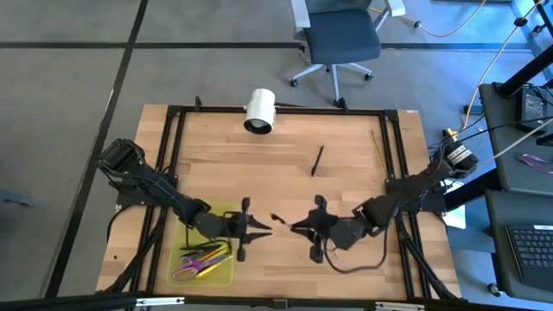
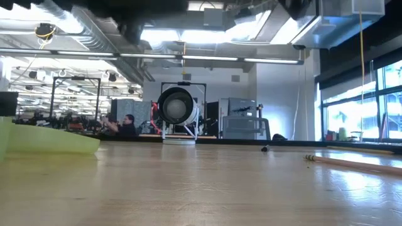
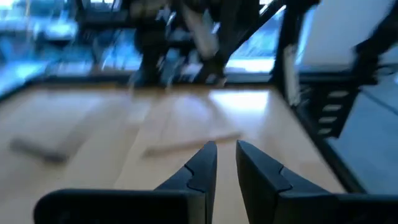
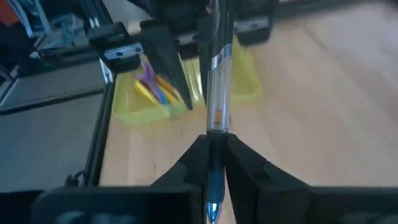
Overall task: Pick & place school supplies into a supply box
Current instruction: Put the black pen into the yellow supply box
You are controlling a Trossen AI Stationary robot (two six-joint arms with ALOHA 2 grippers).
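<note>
My right gripper point(image 4: 215, 146) is shut on a clear-barrelled pen point(image 4: 216, 93) above the table's near middle. In the high view my right gripper point(image 1: 294, 226) faces my left gripper point(image 1: 266, 226), which hovers just right of the supply box. The left gripper point(image 3: 225, 152) shows a narrow gap between its fingertips, with nothing in it. The yellow-green supply box point(image 1: 206, 259) lies open at the near left, holding coloured pens and purple scissors point(image 1: 186, 272). A black pen point(image 1: 318, 161) and a pencil point(image 1: 378, 147) lie flat on the table farther back. My right gripper pinches the pen between its two fingers, on the barrel near its blue end point(image 4: 216, 134). The pen lies along the fingers and sticks out past their tips toward the box and the left gripper. It is lifted clear of the table.
A white cylinder point(image 1: 259, 111) stands at the table's far edge, seen also in the low view as a round white cylinder point(image 2: 178, 113). A black frame rail point(image 1: 173, 155) borders the table. Bare wood lies between the grippers and the loose pen.
</note>
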